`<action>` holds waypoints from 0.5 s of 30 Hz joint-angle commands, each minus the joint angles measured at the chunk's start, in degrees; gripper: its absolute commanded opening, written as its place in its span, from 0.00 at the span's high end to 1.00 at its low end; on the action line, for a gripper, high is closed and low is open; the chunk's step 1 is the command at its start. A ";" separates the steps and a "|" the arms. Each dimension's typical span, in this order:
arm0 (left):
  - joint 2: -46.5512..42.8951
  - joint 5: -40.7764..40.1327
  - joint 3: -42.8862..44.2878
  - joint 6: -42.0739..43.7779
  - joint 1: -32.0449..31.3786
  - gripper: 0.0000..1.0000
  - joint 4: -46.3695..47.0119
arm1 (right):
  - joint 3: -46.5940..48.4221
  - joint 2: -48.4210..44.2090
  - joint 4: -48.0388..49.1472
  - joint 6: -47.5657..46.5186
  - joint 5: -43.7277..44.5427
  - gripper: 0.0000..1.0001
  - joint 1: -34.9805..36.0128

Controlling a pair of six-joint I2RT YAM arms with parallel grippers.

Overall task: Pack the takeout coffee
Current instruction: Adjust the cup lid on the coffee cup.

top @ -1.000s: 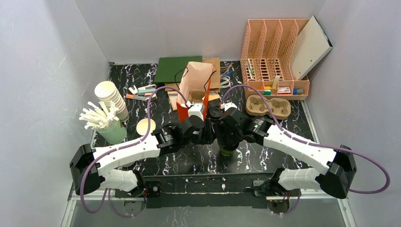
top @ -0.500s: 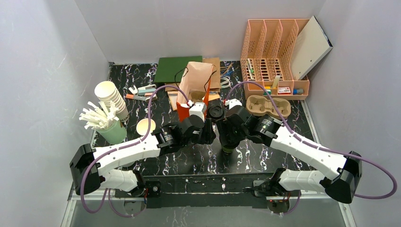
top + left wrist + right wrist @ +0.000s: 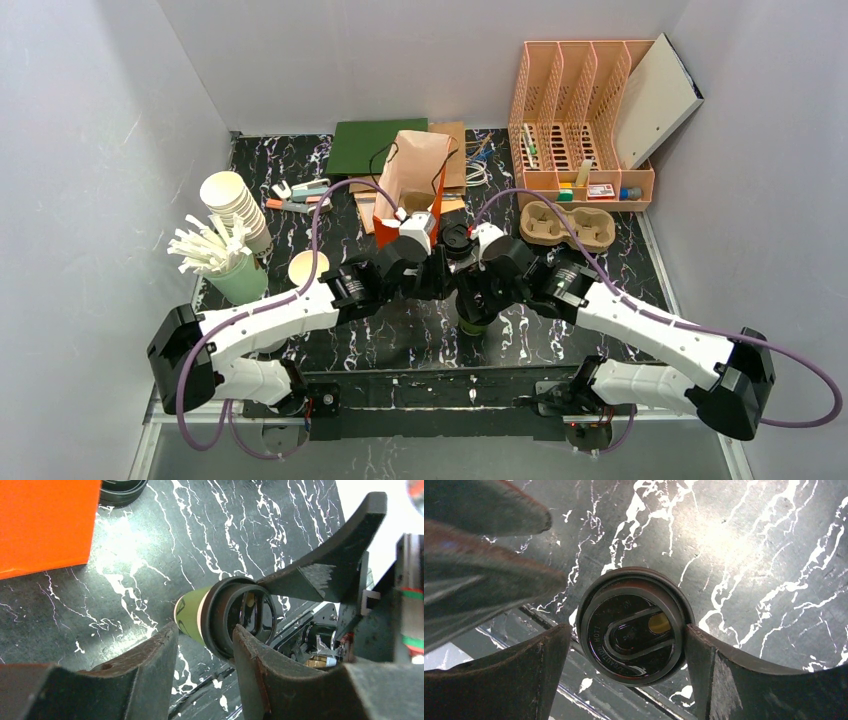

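The takeout coffee (image 3: 477,318), a green paper cup with a black lid, stands on the black marble table (image 3: 400,340) near the front middle. From above, its lid (image 3: 634,625) lies between the fingers of my right gripper (image 3: 624,630). That gripper is open: the right finger (image 3: 704,660) touches the lid's rim and the left finger stands a little off it. My left gripper (image 3: 205,632) is open just beside the cup (image 3: 192,615), its tips level with the lid's edge (image 3: 240,617) and gripping nothing. Both grippers crowd the cup in the top view, left (image 3: 443,283) and right (image 3: 478,290).
A brown paper bag (image 3: 415,175) with an orange side (image 3: 45,525) stands behind the grippers, a spare black lid (image 3: 457,238) beside it. A cardboard cup carrier (image 3: 567,225) and peach organiser (image 3: 580,110) sit back right. White cups (image 3: 238,208), a stirrer cup (image 3: 225,265) and a lidless cup (image 3: 307,268) stand left.
The right arm has shifted left and settled over the cup. The left gripper has hardly moved, and both sets of jaws have narrowed slightly.
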 commanded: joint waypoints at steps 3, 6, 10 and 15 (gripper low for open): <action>0.50 6.87 -2.82 -0.52 2.54 0.58 3.55 | -2.95 -3.62 7.14 -4.11 -3.59 0.08 -0.06; 1.43 8.13 -3.50 -0.74 2.80 0.56 4.64 | -3.21 -4.82 7.84 -4.88 -4.26 0.08 -0.13; 3.17 10.30 -4.99 -1.49 3.27 0.54 6.91 | -3.51 -5.58 8.33 -5.65 -4.96 0.08 -0.07; 4.86 12.92 -5.73 -1.96 3.30 0.50 10.26 | -4.62 -6.16 9.60 -5.78 -5.15 0.08 -0.08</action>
